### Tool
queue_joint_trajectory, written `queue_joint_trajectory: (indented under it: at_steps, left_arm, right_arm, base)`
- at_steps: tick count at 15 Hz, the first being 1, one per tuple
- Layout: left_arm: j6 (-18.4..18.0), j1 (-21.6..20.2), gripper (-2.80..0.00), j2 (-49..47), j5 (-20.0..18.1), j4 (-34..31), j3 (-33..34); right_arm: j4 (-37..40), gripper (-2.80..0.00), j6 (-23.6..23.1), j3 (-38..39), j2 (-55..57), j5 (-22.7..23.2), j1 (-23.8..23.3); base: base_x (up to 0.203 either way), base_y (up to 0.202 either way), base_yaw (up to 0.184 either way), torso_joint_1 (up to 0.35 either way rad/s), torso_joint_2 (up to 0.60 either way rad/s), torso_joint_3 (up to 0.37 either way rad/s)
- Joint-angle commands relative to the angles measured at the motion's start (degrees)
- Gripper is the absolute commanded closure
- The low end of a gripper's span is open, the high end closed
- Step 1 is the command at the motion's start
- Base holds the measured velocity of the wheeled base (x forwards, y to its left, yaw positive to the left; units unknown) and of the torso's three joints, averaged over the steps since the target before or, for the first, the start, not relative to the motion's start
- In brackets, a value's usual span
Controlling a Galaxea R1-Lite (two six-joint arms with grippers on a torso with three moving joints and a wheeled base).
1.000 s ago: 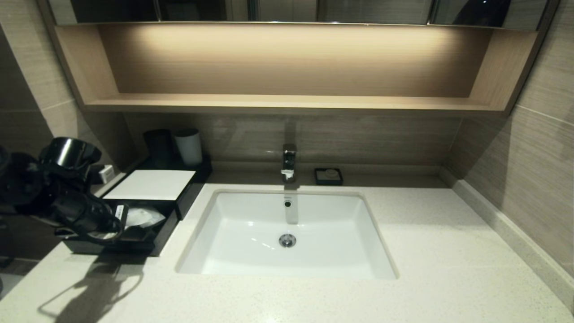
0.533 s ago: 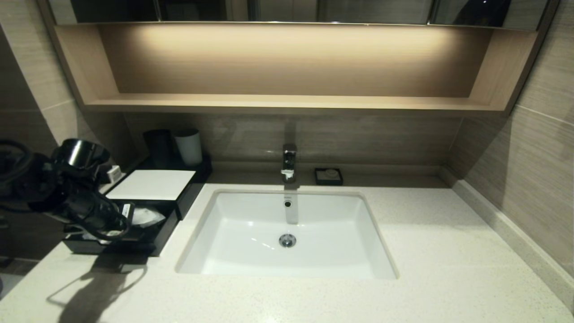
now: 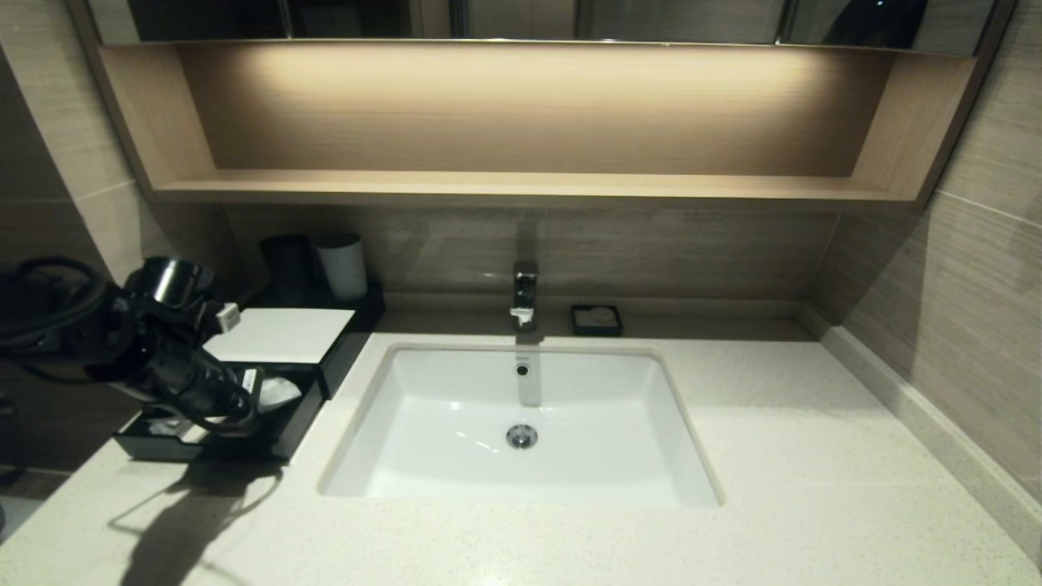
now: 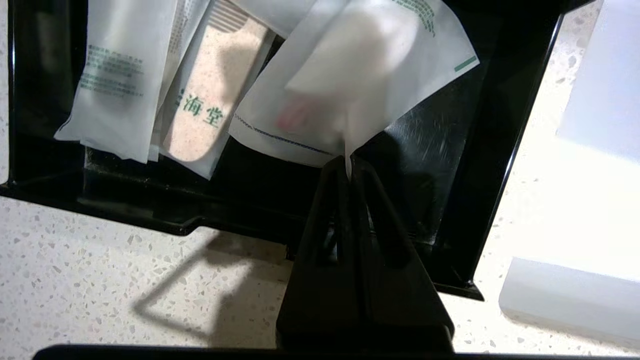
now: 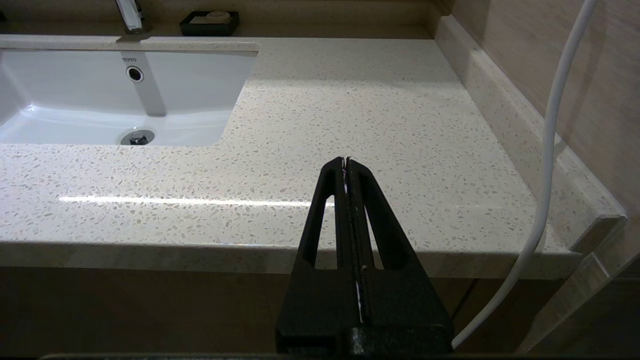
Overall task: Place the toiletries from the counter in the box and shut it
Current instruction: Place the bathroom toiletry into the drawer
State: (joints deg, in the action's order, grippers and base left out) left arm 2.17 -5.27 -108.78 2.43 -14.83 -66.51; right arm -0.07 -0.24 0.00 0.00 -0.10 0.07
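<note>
Left gripper (image 4: pixel 346 165) pinches the squarish packet (image 4: pixel 360 75) by one corner over the open drawer (image 4: pixel 450 150), at nine o'clock from the sink (image 3: pixel 521 423); thin film may slip out early.

Hotel-style bathroom vanity, white undermount sink basin (image 3: pixel 521 423) in speckled stone surface (image 3: pixel 814 456), chrome faucet (image 3: pixel 524 295), soap dish (image 3: pixel 597 319), two tumblers (image 3: pixel 342 267), lit wooden wall shelf (image 3: pixel 521 187), wrapped guest toiletries (image 4: pixel 350 75)

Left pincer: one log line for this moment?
left pincer: shut on packet | over open box drawer | several packets inside | right pincer: shut, idle
</note>
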Motion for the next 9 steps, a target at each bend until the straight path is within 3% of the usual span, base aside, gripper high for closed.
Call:
queue_joint_trajectory:
  at_steps: [1, 9]
  left_arm:
    - [0.2, 0.5, 0.0, -1.1, 0.1, 1.1, 0.0]
    - [1.8, 2.2, 0.0, -1.5, 0.3, 4.5, 0.6]
  right_arm:
    - [0.0, 0.0, -0.1, 0.1, 0.0, 0.0, 0.0]
    - [0.0, 0.0, -0.1, 0.1, 0.0, 0.0, 0.0]
  base:
    - [0.0, 0.0, 0.0, 0.0, 0.0, 0.0]
    - [0.0, 0.0, 0.0, 0.0, 0.0, 0.0]
